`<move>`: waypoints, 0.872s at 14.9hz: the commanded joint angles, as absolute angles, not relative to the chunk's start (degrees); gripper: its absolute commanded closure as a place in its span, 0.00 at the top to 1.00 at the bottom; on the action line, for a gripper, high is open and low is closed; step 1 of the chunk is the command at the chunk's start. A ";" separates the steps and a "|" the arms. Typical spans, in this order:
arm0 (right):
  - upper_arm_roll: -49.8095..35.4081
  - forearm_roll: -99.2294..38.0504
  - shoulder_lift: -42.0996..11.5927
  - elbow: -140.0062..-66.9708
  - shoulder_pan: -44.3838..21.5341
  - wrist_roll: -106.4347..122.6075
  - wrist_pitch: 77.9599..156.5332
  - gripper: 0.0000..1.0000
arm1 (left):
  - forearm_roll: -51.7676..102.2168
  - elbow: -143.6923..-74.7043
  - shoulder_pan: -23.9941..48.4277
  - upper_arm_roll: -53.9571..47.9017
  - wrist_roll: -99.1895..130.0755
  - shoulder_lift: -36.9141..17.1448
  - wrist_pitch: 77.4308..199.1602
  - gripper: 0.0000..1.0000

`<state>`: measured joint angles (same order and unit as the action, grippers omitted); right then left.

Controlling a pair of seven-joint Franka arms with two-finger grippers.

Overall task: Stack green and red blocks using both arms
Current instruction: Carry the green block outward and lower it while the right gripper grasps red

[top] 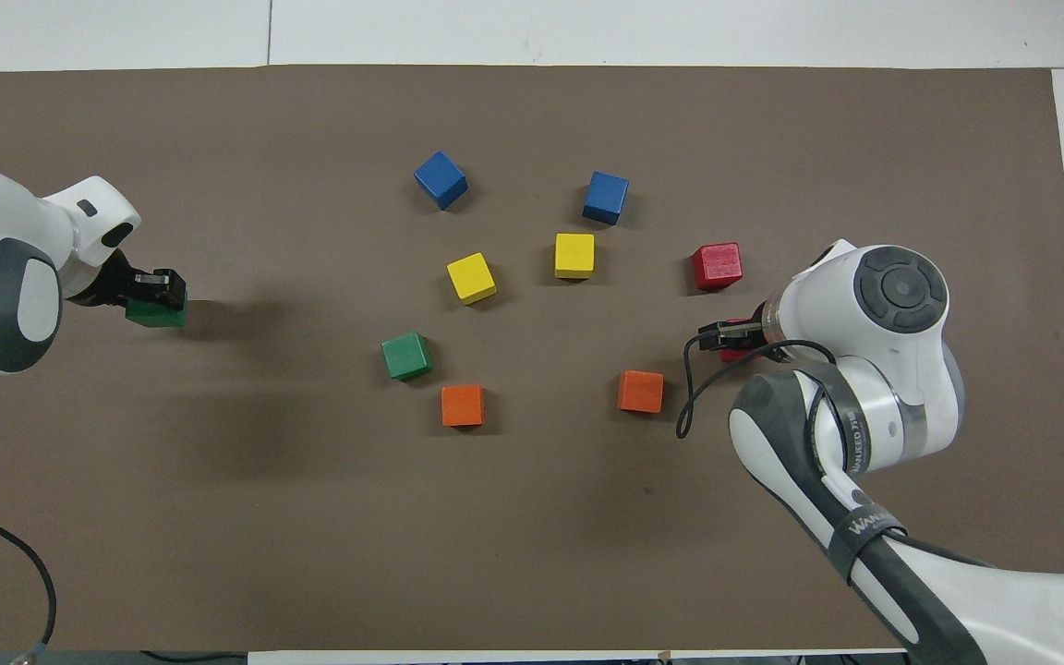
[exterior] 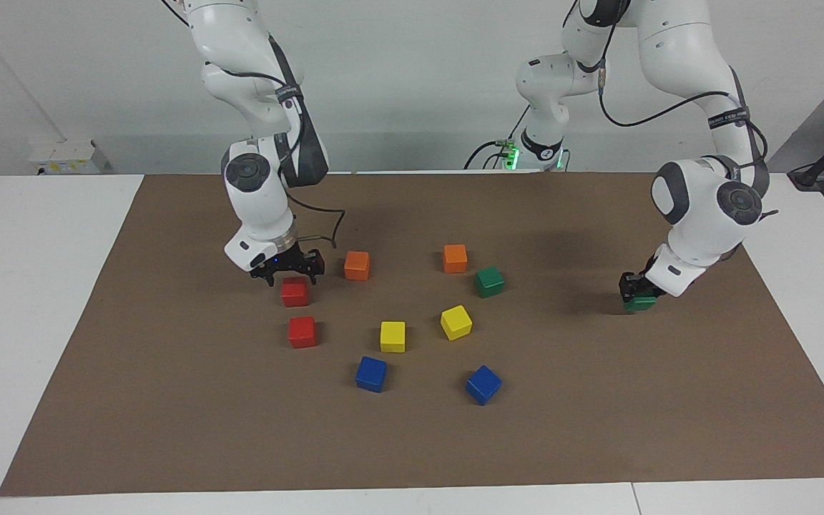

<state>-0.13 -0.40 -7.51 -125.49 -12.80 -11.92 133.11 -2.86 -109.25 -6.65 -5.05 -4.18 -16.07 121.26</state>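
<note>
My left gripper [exterior: 634, 290] is shut on a dark green block [exterior: 641, 302], low over the mat at the left arm's end; whether the block touches the mat I cannot tell. From overhead, the green block [top: 155, 317] shows under the left gripper [top: 159, 297]. The second green block [exterior: 489, 281] lies loose by an orange cube. Open, my right gripper [exterior: 289, 278] hangs just over a red block [exterior: 295, 292], which the right gripper [top: 724, 334] half hides from overhead. Farther from the robots lies the second red block [exterior: 302, 332].
On the brown mat [exterior: 169, 415] lie two orange cubes [exterior: 357, 265] [exterior: 455, 258], two yellow cubes [exterior: 393, 336] [exterior: 455, 322] and two blue cubes [exterior: 371, 373] [exterior: 483, 384], clustered mid-table. White table surface borders the mat on all sides.
</note>
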 commanded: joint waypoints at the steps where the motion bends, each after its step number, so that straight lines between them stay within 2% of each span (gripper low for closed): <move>1: -0.26 -1.14 -7.38 -126.83 -12.13 -9.93 134.91 1.00 | 0.68 -112.23 -6.68 -5.19 -4.22 -15.47 125.23 0.00; 11: -0.26 -1.14 -10.63 -126.56 -11.69 -9.84 138.16 1.00 | 3.16 -114.17 -6.42 -4.92 -2.72 -15.29 128.50 0.00; 12: -0.26 -1.14 -10.72 -126.30 -11.52 -9.93 137.82 0.91 | 3.16 -115.04 -6.42 -4.92 -2.72 -15.12 129.02 0.00; 13: -0.26 -1.14 -10.72 -126.21 -11.51 -9.93 137.64 0.69 | 3.16 -116.09 -6.42 -5.01 -2.72 -15.03 130.50 0.00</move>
<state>-0.12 -0.40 -10.49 -126.28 -12.31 -11.58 136.68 2.29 -113.12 -6.58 -5.05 -3.12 -16.08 127.43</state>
